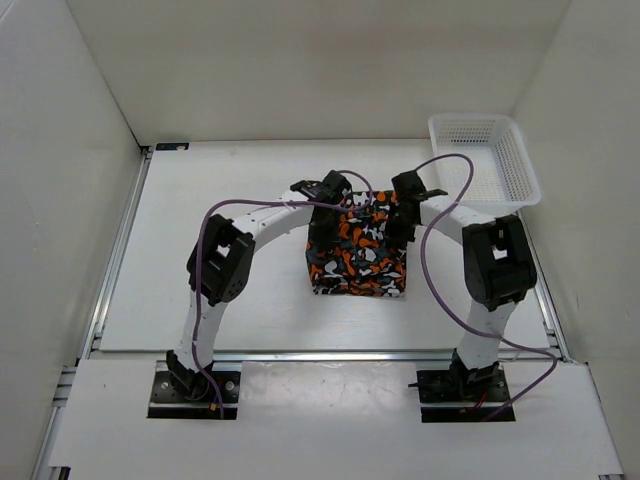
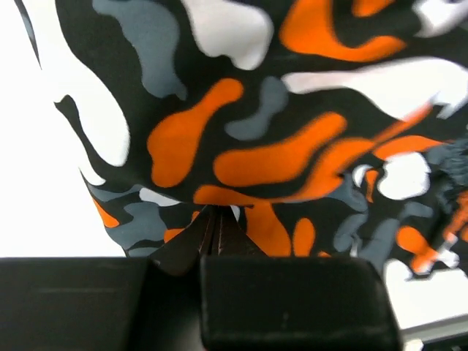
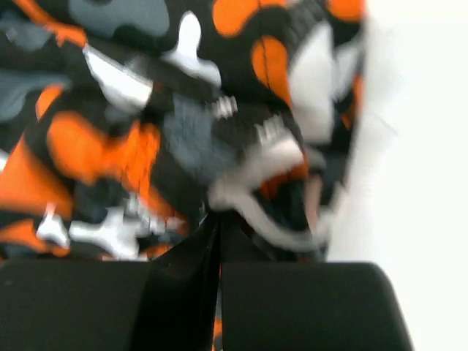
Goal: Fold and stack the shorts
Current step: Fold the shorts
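Observation:
The camouflage shorts (image 1: 358, 255) lie in a squarish bundle at the table's middle, their far edge on the table. My left gripper (image 1: 322, 208) pinches the cloth about halfway down the left side; in the left wrist view its jaws (image 2: 213, 219) are closed on the fabric (image 2: 241, 117), which hangs in front of the camera. My right gripper (image 1: 400, 215) pinches the cloth about halfway down the right side; in the right wrist view it (image 3: 218, 223) is closed on the cloth (image 3: 146, 146), with the white drawstring (image 3: 270, 212) dangling beside it. That view is blurred.
A white plastic mesh basket (image 1: 484, 158) stands at the table's far right corner. White walls enclose the table on three sides. Purple cables loop from both arms over the table near the shorts.

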